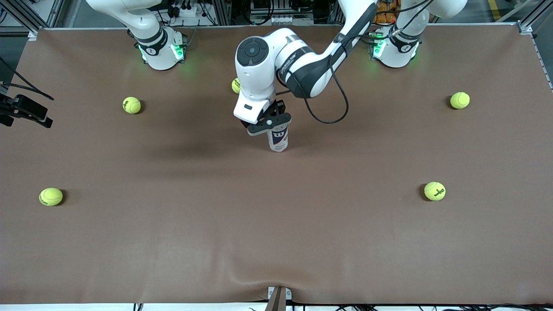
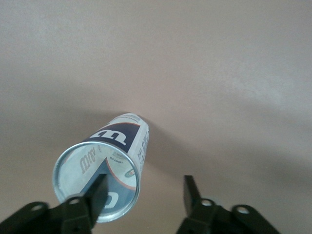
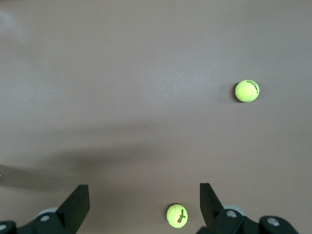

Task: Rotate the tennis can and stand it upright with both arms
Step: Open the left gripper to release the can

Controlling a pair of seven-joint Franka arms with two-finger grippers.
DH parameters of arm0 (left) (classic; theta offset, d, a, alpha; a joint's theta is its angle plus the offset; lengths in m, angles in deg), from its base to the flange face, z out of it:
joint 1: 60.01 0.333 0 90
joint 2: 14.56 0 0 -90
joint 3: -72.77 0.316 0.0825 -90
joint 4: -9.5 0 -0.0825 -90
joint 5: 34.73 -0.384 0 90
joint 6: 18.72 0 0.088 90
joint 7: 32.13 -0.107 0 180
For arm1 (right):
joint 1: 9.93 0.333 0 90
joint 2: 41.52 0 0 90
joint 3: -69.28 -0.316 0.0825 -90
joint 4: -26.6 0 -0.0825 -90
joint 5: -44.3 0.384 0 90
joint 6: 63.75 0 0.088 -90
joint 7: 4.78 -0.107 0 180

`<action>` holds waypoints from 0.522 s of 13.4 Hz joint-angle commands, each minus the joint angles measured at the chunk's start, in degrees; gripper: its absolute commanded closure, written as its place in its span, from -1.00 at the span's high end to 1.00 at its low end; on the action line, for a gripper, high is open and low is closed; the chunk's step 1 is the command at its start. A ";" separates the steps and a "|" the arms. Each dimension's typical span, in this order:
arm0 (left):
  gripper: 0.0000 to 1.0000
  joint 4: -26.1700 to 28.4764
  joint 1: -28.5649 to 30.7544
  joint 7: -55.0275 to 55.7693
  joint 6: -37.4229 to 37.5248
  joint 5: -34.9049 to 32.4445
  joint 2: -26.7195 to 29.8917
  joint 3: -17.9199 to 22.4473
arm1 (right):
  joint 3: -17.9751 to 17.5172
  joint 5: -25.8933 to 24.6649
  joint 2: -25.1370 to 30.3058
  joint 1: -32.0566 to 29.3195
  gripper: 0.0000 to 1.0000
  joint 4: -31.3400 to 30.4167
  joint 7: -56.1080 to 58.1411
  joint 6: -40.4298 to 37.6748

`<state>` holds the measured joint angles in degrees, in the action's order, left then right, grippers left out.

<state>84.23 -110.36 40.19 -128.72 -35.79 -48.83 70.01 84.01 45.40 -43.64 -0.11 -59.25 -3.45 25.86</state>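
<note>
Overhead, left tool [image 1: 271, 125] above upright tennis can [image 1: 278, 139].

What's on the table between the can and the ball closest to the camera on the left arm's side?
Nothing. In the front view, only bare brown table runs from the tennis can to that tennis ball.

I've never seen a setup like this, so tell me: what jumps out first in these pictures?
A white robot arm, the left arm, reaches to the middle of the brown table, its left gripper over the top of a tennis can that stands upright there. Its jaws are spread, one finger in front of the can's rim. Yellow-green tennis balls lie scattered around; the right gripper hangs open above two of them.
</note>
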 commanded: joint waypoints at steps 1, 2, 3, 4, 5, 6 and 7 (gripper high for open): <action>1.00 0.06 -0.02 -0.23 1.28 -1.67 1.92 1.34 | -0.41 1.45 -0.95 -1.03 1.00 1.65 -0.36 -0.75; 1.00 0.15 0.07 -1.28 1.55 -1.67 2.96 2.31 | -0.49 1.45 -0.95 -0.94 1.00 1.65 -0.36 -0.75; 1.00 0.06 0.16 -3.04 2.07 -1.58 3.41 3.02 | -0.49 1.45 -0.95 -0.94 1.00 1.65 -0.36 -0.75; 1.00 0.06 0.16 -5.05 3.21 -1.58 4.28 4.07 | -0.49 1.45 -0.95 -1.03 1.00 1.65 -0.36 -0.75; 1.00 0.15 0.16 -7.34 4.00 -1.58 4.81 5.12 | -0.49 1.80 -0.95 -1.03 1.00 1.65 -0.36 -0.75; 1.00 0.06 0.16 -9.36 4.62 -1.49 5.60 6.18 | -0.49 1.80 -0.95 -1.03 1.00 1.65 -0.36 -0.75; 1.00 0.15 0.25 -10.69 4.97 -1.49 6.39 7.06 | -0.49 1.80 -0.95 -1.11 1.00 1.65 -0.36 -0.75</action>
<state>84.12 -109.96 32.21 -125.56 -35.99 -44.58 75.60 84.00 45.78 -43.65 -0.12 -59.25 -3.45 25.86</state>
